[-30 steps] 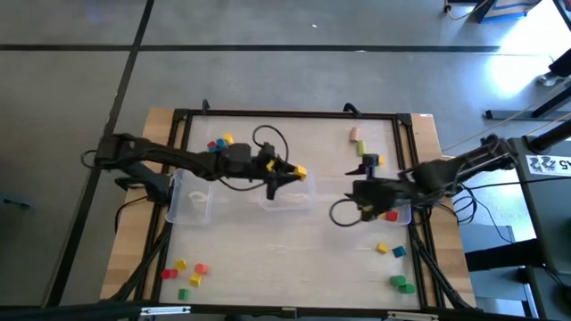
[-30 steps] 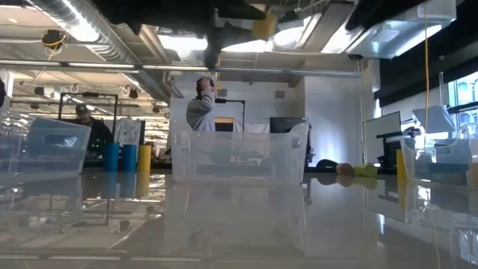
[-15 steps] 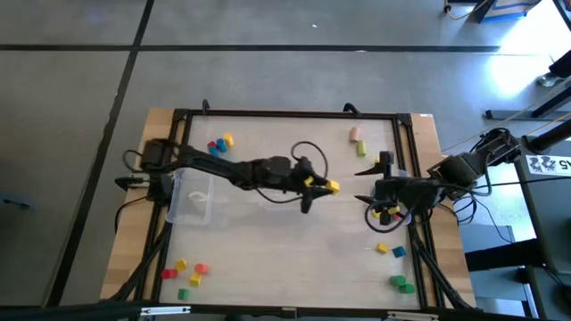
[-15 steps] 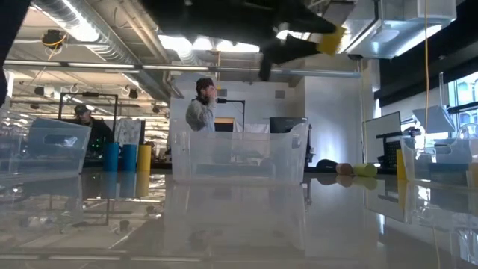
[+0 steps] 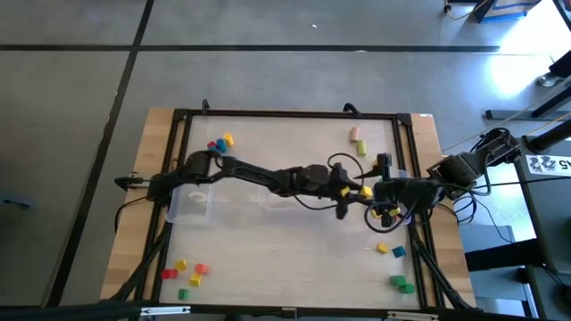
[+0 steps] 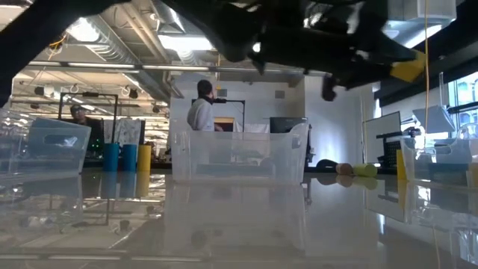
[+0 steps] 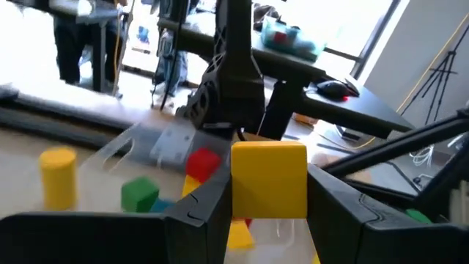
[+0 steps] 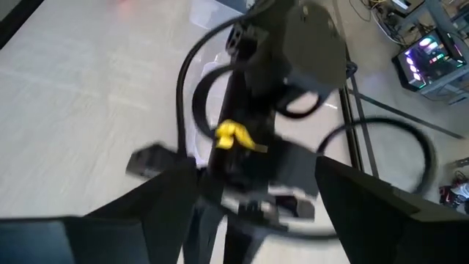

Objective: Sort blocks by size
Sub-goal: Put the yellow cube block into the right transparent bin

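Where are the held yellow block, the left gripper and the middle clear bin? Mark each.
yellow block (image 7: 268, 180), left wrist view, front face.
left gripper (image 5: 353, 190), high view, between fingertips.
clear bin (image 6: 239, 157), low view, front wall.

In the right wrist view, the left gripper (image 8: 242, 158) was smeared by blur, so that only a yellow fleck on its body could be made out and its shape could not be told. The clear bin (image 5: 397, 212) at the table's right edge was largely covered from above by the right gripper (image 5: 382, 207), and the blocks inside it were seen only in part in the left wrist view, where the yellow block and the left gripper's fingers (image 7: 199, 213) stood before them. In the low view the two dark arms merged overhead and were cut off by the top edge, so that they could not be told apart there.
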Robot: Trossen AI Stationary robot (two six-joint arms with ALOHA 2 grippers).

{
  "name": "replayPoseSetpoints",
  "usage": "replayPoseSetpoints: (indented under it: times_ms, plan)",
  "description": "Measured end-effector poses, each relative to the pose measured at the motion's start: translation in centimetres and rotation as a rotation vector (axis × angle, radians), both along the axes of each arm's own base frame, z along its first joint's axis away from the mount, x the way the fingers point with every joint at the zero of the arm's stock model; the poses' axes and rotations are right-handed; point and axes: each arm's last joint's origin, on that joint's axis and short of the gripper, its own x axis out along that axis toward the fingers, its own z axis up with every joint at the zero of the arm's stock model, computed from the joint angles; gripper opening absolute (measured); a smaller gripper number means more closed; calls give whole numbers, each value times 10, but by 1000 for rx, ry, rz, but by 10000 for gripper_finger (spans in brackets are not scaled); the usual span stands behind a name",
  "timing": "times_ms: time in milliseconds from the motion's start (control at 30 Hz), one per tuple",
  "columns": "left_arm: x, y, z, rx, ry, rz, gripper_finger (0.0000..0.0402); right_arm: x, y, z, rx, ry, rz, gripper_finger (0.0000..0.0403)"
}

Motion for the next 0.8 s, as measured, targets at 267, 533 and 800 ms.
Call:
replayPoseSetpoints:
  times_ms: [267,533,800]
  plan:
    - [40,-1,-22,57,-29,-5,143,0,0,0,-7,3,4,285]
    - [55,0,-47,61,-5,-4,143,0,0,-1,-14,11,3,285]
    - [55,2,-49,72,4,-7,205,-1,-2,-2,-41,18,-15,285]
